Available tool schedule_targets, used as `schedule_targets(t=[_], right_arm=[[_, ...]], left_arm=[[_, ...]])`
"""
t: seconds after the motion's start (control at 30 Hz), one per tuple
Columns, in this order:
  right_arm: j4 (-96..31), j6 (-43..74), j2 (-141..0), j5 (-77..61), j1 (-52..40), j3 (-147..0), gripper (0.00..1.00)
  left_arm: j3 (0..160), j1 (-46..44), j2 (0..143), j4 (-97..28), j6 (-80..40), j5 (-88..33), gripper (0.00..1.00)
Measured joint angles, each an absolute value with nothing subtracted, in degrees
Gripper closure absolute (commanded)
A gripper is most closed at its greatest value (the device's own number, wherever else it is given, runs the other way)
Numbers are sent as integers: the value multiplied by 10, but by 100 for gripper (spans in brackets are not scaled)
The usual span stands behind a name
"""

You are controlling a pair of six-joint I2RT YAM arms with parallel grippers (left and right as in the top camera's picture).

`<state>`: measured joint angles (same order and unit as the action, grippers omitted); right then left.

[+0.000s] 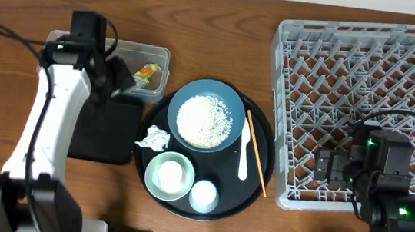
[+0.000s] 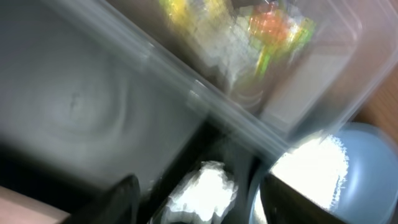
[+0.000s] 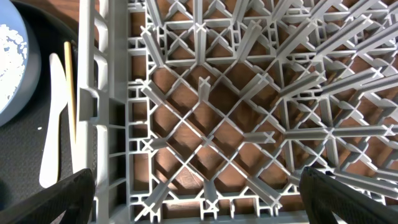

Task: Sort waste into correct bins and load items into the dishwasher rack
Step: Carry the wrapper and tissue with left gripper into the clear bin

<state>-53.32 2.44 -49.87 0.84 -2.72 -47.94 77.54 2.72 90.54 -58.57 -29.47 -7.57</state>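
Observation:
The yellow-green wrapper [image 1: 148, 73] [image 2: 249, 31] lies inside the clear tub [image 1: 160, 53] [image 2: 311, 93]. My left gripper [image 1: 122, 78] [image 2: 199, 205] hovers at the tub's near edge, open, nothing between its fingers. The crumpled tissue [image 1: 154, 137] [image 2: 205, 190] shows below it on the round tray. Rice [image 1: 204, 121] is heaped on the blue plate [image 1: 228, 99] [image 2: 367, 149]. A green bowl [image 1: 156, 182] holds one pale cup, and another cup [image 1: 204, 195] stands beside it. A knife and one chopstick lie right of the plate. My right gripper [image 1: 333, 166] [image 3: 202, 205] hangs open over the rack's [image 1: 367, 63] [image 3: 205, 112] front-left corner.
A shallow black rectangular tray [image 1: 105, 132] [image 2: 74, 106] sits just in front of the clear tub. The round black tray [image 1: 262, 149] carries the dishes between the bins and the rack. Cables run over the rack's right side. The left wrist view is blurred.

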Motion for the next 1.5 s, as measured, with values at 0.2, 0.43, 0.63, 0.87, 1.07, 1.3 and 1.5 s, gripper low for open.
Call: schedule_targets(t=[0.2, 0.43, 0.63, 0.87, 1.07, 1.3, 1.5], right_arm=[[-533, 24, -499, 8, -27, -479, 1], [-534, 24, -499, 8, -27, -479, 1], [-540, 24, -499, 8, -27, -479, 1], [-544, 24, -499, 8, -27, -479, 1], [-544, 24, -499, 8, -27, -479, 1], [-545, 24, -499, 8, -27, -479, 1], [-545, 24, -499, 8, -27, -479, 1]], left_arm=[[755, -19, 891, -665, -295, -91, 37], [664, -88, 892, -609, -304, -97, 37], [598, -114, 893, -525, -314, -102, 37], [537, -116, 894, -425, -315, -98, 37], [502, -116, 894, -377, -316, -95, 49], [501, -117, 894, -369, -315, -90, 55], [501, -133, 906, -363, -317, -90, 75]])
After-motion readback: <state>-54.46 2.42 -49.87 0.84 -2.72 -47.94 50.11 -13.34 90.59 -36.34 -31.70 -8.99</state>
